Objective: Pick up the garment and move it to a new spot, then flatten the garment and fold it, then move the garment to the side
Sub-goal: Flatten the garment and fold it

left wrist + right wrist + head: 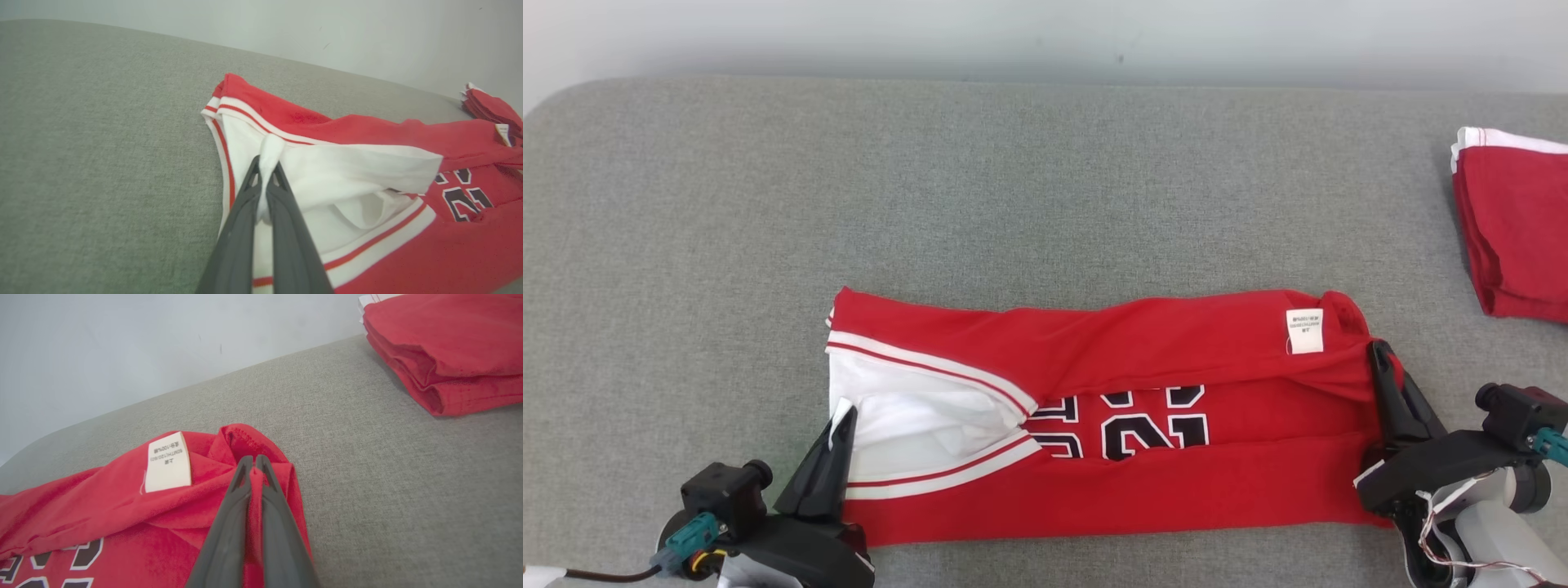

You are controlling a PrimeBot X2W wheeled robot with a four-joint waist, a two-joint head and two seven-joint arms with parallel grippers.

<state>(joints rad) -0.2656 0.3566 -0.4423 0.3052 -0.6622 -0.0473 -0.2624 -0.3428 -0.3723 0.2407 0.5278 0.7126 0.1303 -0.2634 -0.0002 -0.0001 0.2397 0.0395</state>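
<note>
The garment (1143, 425) is a red jersey with white trim and black numbers, lying as a long folded band across the grey table's near middle. Its white label (1304, 330) faces up near the right end. My left gripper (845, 412) is shut on the white fabric at the band's left end; the left wrist view shows white cloth (270, 151) bunched between the dark fingers of the left gripper (266, 164). My right gripper (1378, 349) is shut on a red fold at the right end, seen pinched in the right wrist view by the right gripper (253, 460) next to the label (168, 462).
A second folded red garment (1515, 229) lies at the table's right edge, also seen in the right wrist view (445, 347). The grey cloth table (931, 188) spreads wide behind and left of the jersey. A pale wall rises past the far edge.
</note>
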